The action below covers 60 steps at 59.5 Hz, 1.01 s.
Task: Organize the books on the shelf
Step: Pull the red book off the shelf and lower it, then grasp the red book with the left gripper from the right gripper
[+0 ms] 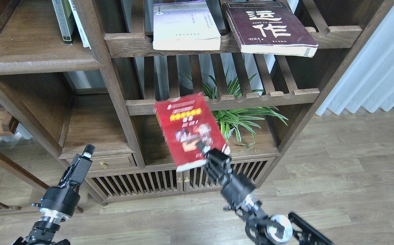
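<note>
My right gripper (pixel 206 152) is shut on the near edge of the bright red book (pixel 188 129) and holds it in the air, tilted, in front of the bookcase, blurred by motion. The pale lavender-white book (pixel 185 25) and the maroon book with cream characters (pixel 268 29) lie flat on the upper slatted rack. The solid dark-brown shelf (pixel 33 47) is at the upper left. My left gripper (pixel 84 160) is low at the left, empty; its fingers cannot be told apart.
Upright books (pixel 69 20) stand at the right end of the solid shelf. A slatted rack (pixel 224 97) sits mid-bookcase over a spider plant (pixel 241 112). A cabinet with slatted doors (pixel 149 180) is below. A white curtain (pixel 380 64) hangs right.
</note>
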Each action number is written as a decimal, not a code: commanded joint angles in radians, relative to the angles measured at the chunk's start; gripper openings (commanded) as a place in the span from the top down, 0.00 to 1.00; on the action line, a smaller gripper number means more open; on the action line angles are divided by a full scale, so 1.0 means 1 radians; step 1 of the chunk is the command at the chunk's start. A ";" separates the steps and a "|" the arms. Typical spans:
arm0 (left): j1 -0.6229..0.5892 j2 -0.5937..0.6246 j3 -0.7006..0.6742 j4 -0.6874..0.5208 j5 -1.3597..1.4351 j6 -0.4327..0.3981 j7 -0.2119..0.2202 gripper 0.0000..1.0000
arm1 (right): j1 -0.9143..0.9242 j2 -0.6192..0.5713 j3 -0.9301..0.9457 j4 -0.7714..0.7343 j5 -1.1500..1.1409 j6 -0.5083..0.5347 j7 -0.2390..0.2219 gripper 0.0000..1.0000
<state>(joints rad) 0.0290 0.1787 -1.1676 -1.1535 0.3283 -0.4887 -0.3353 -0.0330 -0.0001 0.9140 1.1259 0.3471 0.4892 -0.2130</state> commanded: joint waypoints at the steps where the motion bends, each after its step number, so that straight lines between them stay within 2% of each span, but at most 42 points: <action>1: 0.012 0.004 0.051 -0.017 -0.141 0.000 0.103 0.00 | -0.038 0.000 -0.012 -0.005 -0.002 -0.001 -0.026 0.96; 9: 0.016 0.019 0.150 -0.023 -0.451 0.000 0.219 0.00 | -0.044 0.000 -0.012 -0.012 -0.005 -0.001 -0.095 0.96; 14: 0.011 0.059 0.220 -0.037 -0.548 0.000 0.260 0.00 | -0.051 0.000 -0.012 -0.015 -0.007 -0.001 -0.106 0.96; 24: 0.006 0.067 0.269 -0.051 -0.571 0.000 0.256 0.00 | -0.061 0.000 -0.026 -0.021 -0.007 -0.001 -0.114 0.95; 34: 0.003 0.035 0.273 -0.051 -0.569 0.000 0.266 0.00 | -0.077 0.000 -0.038 -0.031 -0.010 -0.001 -0.166 0.95; 60: -0.026 -0.034 0.367 -0.028 -0.565 0.000 0.262 0.00 | -0.080 0.000 -0.073 -0.034 -0.011 -0.001 -0.174 0.96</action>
<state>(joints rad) 0.0167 0.1688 -0.8137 -1.1912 -0.2379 -0.4887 -0.0684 -0.1136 0.0000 0.8472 1.0917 0.3361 0.4887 -0.3849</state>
